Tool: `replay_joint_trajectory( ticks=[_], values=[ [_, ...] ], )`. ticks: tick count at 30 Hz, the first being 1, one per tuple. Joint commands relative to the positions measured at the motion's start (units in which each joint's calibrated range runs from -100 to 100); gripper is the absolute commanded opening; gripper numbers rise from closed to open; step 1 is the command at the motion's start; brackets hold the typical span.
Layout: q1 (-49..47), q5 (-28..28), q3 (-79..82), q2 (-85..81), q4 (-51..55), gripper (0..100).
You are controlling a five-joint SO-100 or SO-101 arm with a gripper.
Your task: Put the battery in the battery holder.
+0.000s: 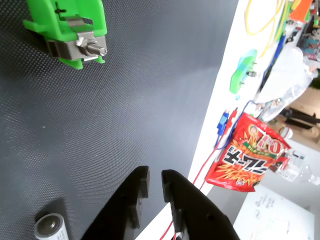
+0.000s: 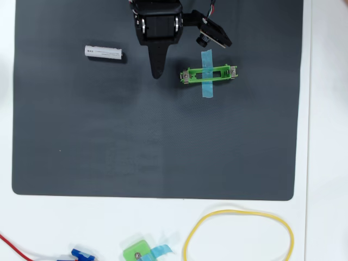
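Observation:
The battery point(image 2: 103, 53) is a white-silver cylinder lying on its side on the dark mat, at the upper left in the overhead view. Its end shows at the bottom left of the wrist view point(image 1: 50, 227). The battery holder point(image 2: 209, 74) is a long green frame with blue tape across its middle, at the upper right of centre. One end with its metal contact shows in the wrist view point(image 1: 70, 30). My gripper point(image 2: 156, 73) hangs between the two, touching neither. Its black fingers point(image 1: 135, 192) stand nearly together with nothing between them.
The dark mat point(image 2: 152, 141) ends in a white table border. On that border lie a yellow loop point(image 2: 239, 234), a small squarish green piece with blue tape point(image 2: 138, 253), a blue connector point(image 2: 81, 254) and red wire. A red snack bag point(image 1: 247, 160) lies beyond the mat.

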Motion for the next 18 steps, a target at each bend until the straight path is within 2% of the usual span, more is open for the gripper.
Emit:
replay_joint_trajectory(
  ticks=[1,18],
  values=[
    [0.39,-0.23,0.36,-0.59,-0.47,0],
    [0.39,0.19,-2.63,0.6,0.05,0]
  ],
)
